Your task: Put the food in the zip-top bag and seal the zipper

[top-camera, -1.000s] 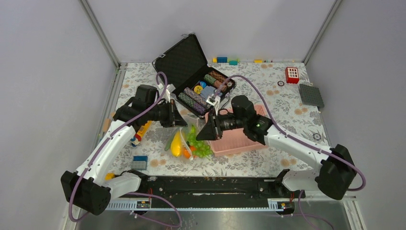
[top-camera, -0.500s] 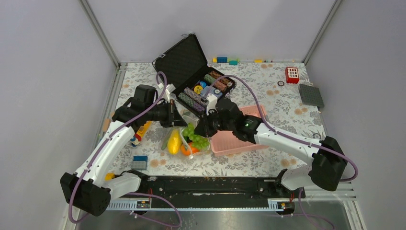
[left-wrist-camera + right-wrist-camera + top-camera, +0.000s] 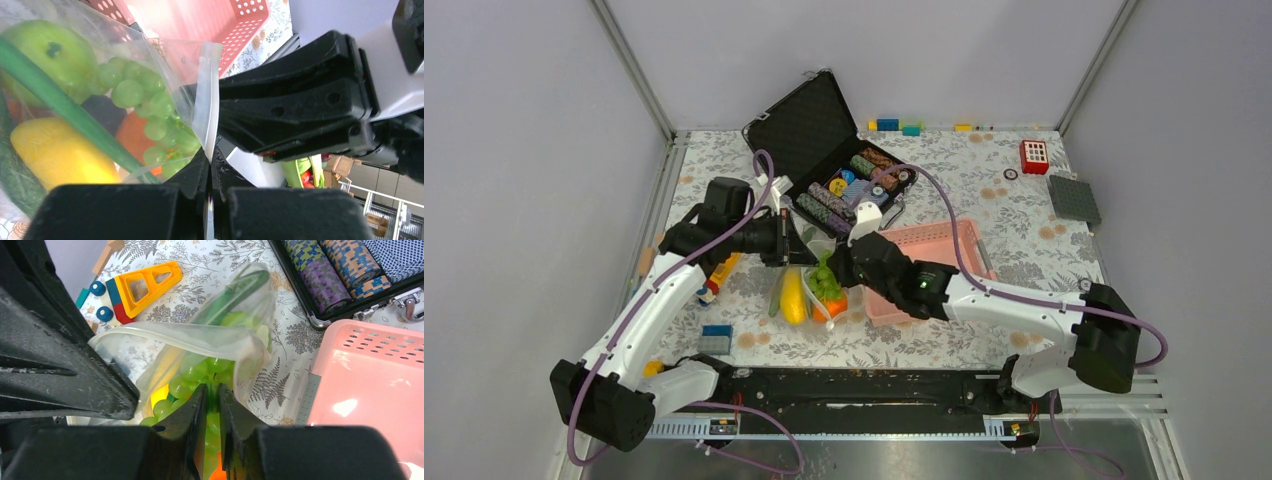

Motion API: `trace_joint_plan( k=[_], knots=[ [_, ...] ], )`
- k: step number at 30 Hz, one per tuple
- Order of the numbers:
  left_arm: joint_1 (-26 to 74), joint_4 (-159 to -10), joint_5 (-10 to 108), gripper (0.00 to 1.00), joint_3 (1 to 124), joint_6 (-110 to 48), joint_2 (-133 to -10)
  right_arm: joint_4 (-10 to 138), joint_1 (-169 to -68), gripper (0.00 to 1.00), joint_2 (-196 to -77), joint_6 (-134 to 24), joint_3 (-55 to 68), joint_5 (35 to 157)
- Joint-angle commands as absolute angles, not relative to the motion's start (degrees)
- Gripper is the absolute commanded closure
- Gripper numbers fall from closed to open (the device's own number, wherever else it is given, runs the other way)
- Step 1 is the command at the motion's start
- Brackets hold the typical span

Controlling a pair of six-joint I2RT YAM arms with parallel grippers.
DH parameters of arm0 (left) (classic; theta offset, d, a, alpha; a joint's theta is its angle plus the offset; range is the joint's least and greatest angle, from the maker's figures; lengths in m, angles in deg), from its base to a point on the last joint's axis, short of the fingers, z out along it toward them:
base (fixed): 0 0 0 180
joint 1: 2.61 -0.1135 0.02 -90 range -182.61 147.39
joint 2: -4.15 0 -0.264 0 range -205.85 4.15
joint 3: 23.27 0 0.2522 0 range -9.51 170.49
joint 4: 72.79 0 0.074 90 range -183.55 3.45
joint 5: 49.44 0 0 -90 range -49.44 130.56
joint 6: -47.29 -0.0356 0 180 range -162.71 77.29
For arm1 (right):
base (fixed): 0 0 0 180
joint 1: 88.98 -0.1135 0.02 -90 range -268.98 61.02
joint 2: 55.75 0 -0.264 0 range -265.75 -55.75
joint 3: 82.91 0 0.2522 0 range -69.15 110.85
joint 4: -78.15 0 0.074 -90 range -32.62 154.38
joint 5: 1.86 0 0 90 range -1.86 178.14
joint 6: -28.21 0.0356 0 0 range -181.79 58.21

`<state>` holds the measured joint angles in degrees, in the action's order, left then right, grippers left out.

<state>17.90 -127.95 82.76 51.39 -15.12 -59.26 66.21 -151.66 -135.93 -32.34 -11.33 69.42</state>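
Clutter first: an open poker-chip case point(image 3: 819, 150) sits upper centre just behind the zip-top bag point(image 3: 806, 288). A pink basket point(image 3: 939, 262) is just right of the bag and a yellow toy truck point(image 3: 720, 272) is to its left, none of it blocking the bag. Versus a second ago, the right gripper point(image 3: 842, 268) has turned and moved down a little, close beside the left gripper point(image 3: 802, 248), and the bag is bunched narrower. The left jaws are pinched on the bag's top edge, on the zipper point(image 3: 206, 105), and the right jaws hold the grapes by the stem, with grapes point(image 3: 192, 374), banana point(image 3: 792, 298) and pumpkin point(image 3: 829, 308) inside.
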Motion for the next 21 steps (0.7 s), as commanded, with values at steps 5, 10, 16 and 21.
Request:
trace_joint_plan(
  k=[5,10,16,21],
  knots=[
    [17.8,-124.5,84.6,1.00,50.9,-13.7,-58.0,67.5,-155.1,0.86,-139.2,-32.0,-8.1,59.7],
    [17.8,-124.5,84.0,1.00,50.8,-13.4,-57.9,69.0,-155.2,0.52,-136.4,-34.0,-10.8,61.8],
    [17.7,-124.5,82.0,1.00,50.8,-12.5,-56.9,73.8,-155.2,0.30,-128.0,-38.7,-16.2,72.9],
    [17.8,-127.3,76.4,1.00,52.5,-12.7,-55.5,72.8,-155.1,0.00,-117.9,-40.4,-22.6,71.8]
  ],
)
